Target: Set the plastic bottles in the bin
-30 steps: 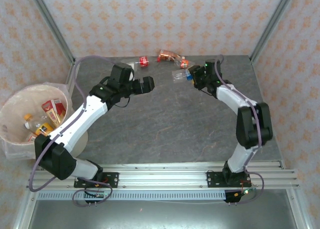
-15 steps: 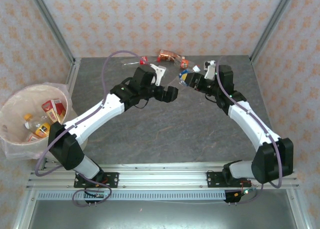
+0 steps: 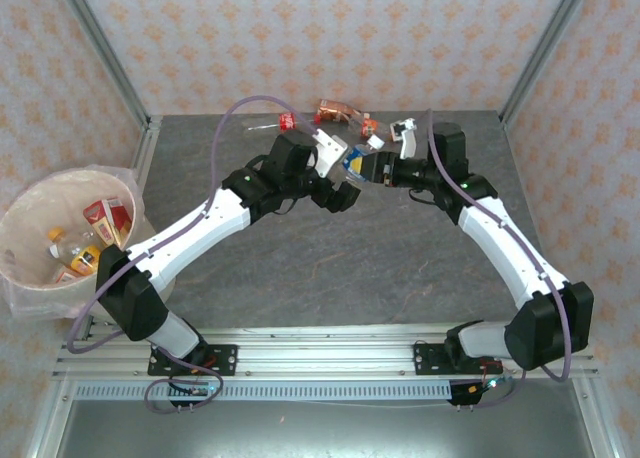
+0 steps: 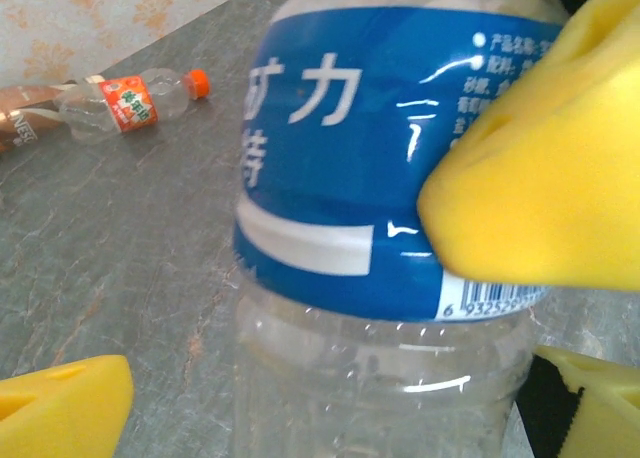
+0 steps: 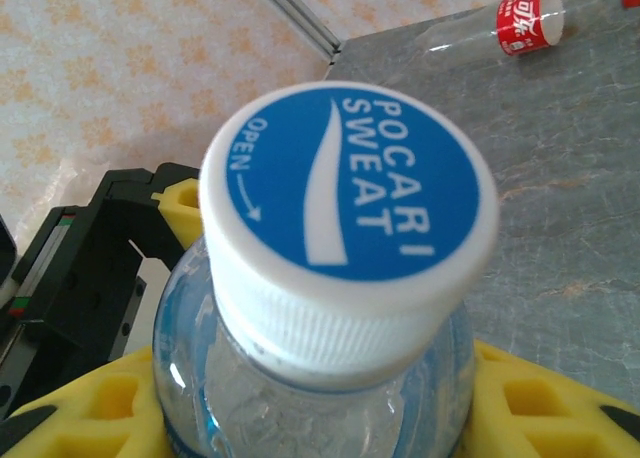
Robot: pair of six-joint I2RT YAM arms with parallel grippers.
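Observation:
A clear plastic bottle with a blue label and a blue-and-white cap hangs in the air above the middle back of the table. My right gripper is shut on it, its yellow pads pressing the body below the neck. My left gripper is open around the bottle's clear lower part; its left fingertip stands apart from the bottle. The bin sits off the table's left edge with bottles inside.
More bottles lie along the back wall: a red-labelled one, a brown crushed one and an orange-capped one. An orange-labelled bottle lies on the grey table behind the held one.
The right arm has lifted the blue-labelled bottle and carried it left. The left arm has swung right until its open jaws stand around the bottle's lower part.

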